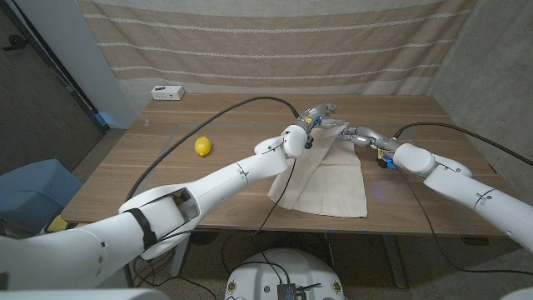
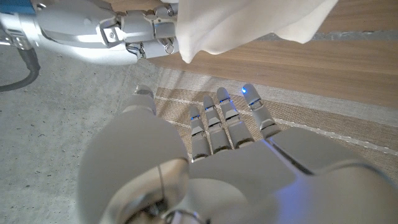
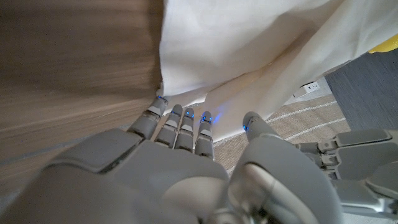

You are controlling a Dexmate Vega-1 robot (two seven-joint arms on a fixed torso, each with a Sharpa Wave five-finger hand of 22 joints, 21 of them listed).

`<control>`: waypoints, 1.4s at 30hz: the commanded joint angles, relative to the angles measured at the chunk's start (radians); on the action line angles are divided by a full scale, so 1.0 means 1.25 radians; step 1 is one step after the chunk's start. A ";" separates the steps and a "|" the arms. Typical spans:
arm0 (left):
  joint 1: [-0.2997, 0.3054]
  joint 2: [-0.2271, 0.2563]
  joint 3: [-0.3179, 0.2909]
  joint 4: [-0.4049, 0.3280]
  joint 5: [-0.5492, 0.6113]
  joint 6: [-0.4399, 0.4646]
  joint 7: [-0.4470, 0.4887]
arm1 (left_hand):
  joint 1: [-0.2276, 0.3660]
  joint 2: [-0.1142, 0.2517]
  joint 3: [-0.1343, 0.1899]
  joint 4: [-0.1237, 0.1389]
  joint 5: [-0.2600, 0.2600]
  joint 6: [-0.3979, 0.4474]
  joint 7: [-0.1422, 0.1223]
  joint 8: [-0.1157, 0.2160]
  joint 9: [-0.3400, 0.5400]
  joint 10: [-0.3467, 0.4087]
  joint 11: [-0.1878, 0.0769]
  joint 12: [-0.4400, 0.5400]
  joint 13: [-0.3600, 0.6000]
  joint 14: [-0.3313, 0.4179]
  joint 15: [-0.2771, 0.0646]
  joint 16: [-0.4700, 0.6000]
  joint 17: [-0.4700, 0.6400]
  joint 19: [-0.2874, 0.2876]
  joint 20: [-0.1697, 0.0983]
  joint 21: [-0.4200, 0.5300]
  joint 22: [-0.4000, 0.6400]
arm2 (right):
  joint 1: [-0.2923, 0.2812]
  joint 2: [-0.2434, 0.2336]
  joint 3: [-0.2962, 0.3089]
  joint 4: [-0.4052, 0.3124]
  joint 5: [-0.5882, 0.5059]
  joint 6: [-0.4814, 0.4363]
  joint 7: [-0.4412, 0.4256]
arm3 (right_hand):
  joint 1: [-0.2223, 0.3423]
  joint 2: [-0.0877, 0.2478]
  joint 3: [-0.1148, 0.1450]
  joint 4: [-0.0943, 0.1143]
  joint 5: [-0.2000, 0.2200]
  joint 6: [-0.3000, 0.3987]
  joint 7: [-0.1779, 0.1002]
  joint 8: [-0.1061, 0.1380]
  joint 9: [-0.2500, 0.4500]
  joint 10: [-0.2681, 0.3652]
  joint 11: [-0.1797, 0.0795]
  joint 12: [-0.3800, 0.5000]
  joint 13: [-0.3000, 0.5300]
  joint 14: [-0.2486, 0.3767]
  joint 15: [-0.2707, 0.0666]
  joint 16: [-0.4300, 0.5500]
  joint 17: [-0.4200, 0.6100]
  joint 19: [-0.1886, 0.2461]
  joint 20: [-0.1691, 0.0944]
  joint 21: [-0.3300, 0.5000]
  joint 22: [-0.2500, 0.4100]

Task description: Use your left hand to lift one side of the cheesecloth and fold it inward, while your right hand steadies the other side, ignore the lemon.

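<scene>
The cream cheesecloth [image 1: 326,171] lies on the wooden table [image 1: 166,171] right of centre, creased, with one side doubled over along its left. My left hand [image 1: 320,112] hovers at the cloth's far end; in the left wrist view its fingers [image 2: 225,118] are stretched and apart with nothing in them, and the cloth [image 2: 249,22] hangs beyond them. My right hand [image 1: 363,135] reaches the cloth's far right corner. Its fingertips [image 3: 180,118] touch the edge of the cloth [image 3: 249,43]. The yellow lemon [image 1: 203,147] sits apart on the left.
A white power strip [image 1: 167,92] sits at the table's far left corner. Black cables [image 1: 250,102] run over the table to both arms. A striped curtain [image 1: 275,42] hangs behind. My two hands are close together at the far end.
</scene>
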 commanded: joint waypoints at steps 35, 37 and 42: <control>0.089 0.351 0.126 -0.660 0.331 0.531 -0.248 | 0.012 0.016 0.024 -0.047 -0.023 0.119 0.001 0.043 0.010 0.031 -0.013 0.049 0.047 0.027 -0.011 0.032 0.033 0.037 -0.005 -0.003 0.008 | -0.156 -0.039 0.110 -0.220 -0.057 -0.109 -0.197 | -0.029 -0.031 -0.044 -0.020 0.002 -0.043 -0.011 0.011 0.002 -0.037 -0.001 0.015 -0.001 -0.026 0.011 0.012 -0.005 -0.036 0.012 0.009 0.000; 0.096 0.356 0.128 -0.663 0.355 0.532 -0.249 | 0.016 0.017 0.024 -0.052 -0.024 0.135 -0.002 0.046 0.010 0.031 -0.016 0.052 0.051 0.024 -0.017 0.034 0.038 0.035 -0.007 -0.004 0.008 | -0.156 -0.036 0.108 -0.220 -0.056 -0.114 -0.193 | -0.028 -0.030 -0.043 -0.021 0.003 -0.041 -0.011 0.012 0.002 -0.034 0.000 0.016 -0.001 -0.024 0.010 0.013 -0.005 -0.036 0.012 0.009 0.000; 0.108 0.353 0.119 -0.647 0.407 0.525 -0.263 | 0.028 0.020 0.029 -0.068 -0.024 0.156 -0.009 0.047 0.010 0.077 -0.041 0.079 0.061 0.042 -0.040 0.050 0.050 0.047 -0.026 -0.002 0.009 | -0.150 -0.030 0.099 -0.217 -0.057 -0.115 -0.184 | -0.027 -0.027 -0.043 -0.023 0.003 -0.038 -0.010 0.013 0.002 -0.028 0.000 0.018 -0.001 -0.023 0.010 0.013 -0.005 -0.032 0.011 0.011 0.000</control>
